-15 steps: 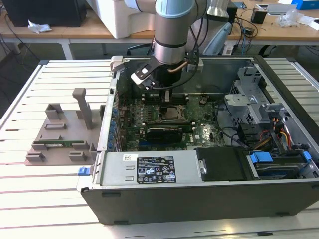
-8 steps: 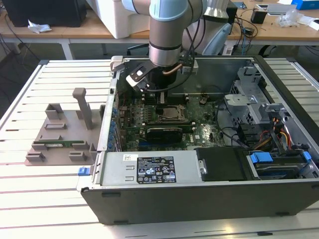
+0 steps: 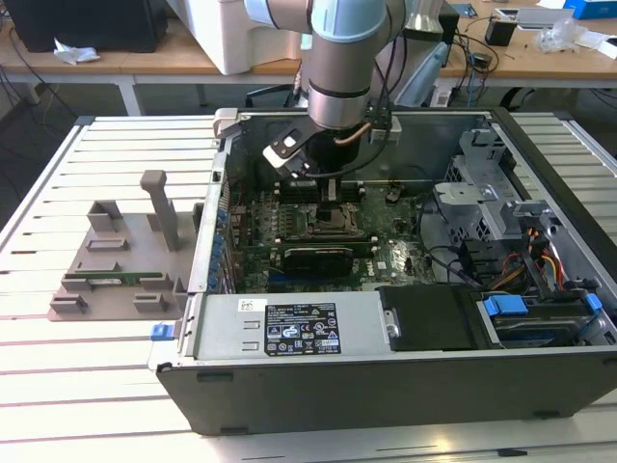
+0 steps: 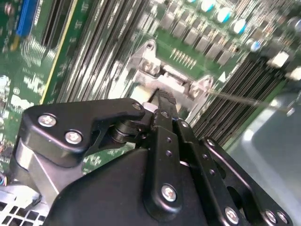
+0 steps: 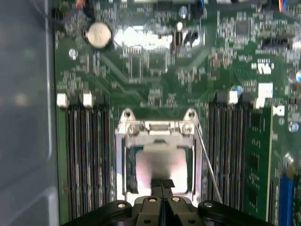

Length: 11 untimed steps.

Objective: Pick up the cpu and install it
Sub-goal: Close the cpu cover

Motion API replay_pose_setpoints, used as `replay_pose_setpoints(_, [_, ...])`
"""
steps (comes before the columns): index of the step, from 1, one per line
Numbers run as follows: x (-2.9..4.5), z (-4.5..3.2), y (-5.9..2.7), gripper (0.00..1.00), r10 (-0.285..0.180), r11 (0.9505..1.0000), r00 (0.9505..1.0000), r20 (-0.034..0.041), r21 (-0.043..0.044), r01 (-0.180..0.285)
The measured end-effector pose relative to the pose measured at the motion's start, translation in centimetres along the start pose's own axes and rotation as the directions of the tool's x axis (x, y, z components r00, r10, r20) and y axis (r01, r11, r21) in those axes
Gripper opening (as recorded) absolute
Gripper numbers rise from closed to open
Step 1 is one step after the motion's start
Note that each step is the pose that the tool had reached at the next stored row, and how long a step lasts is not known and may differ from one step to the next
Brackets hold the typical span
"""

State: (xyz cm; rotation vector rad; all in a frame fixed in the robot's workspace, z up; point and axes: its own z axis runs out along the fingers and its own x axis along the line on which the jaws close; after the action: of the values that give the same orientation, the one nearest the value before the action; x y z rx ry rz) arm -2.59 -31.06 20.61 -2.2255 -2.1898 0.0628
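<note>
The tool [image 5: 162,183] is pressed together, pinching nothing I can see. The cpu [image 5: 160,160] lies flat in the socket [image 5: 157,129], straight below its tips, near the middle of the exterior view

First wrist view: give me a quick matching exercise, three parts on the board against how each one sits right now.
1. cpu
2. coin cell
3. memory stick

A. green, seated in a slot next to empty dark slots
B. flat inside the metal socket frame, with the claw at its edge
C. round and silvery, on the board away from the socket

Pairs: 1-B, 2-C, 3-A
</note>
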Motion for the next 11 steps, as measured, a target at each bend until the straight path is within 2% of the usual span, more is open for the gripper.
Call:
replay_pose_setpoints(1, [0.00, -0.04, 0.49, 0.11, 0.000, 1.0000, 1.0000, 0.0000, 0.0001, 0.000])
replay_pose_setpoints(4, [0.01, -0.58, 0.35, 0.11, 0.000, 1.0000, 1.0000, 0.0004, -0.0012, 0.000])
replay_pose_setpoints(6, [-0.01, -0.56, -0.27, 0.11, 0.000, 1.0000, 1.0000, 0.0003, -0.0024, 0.000])
replay_pose_setpoints(8, [-0.03, -0.35, -1.95, 0.11, -0.002, 1.0000, 1.0000, 0.0004, -0.0025, 0.002])
replay_pose_setpoints(9, [-0.04, -0.25, -2.33, 0.11, -0.003, 1.0000, 1.0000, 0.0006, -0.0023, 0.003])
replay_pose_setpoints(11, [-0.07, -0.16, -2.50, 0.11, -0.006, 1.0000, 1.0000, 0.0008, -0.0023, 0.006])
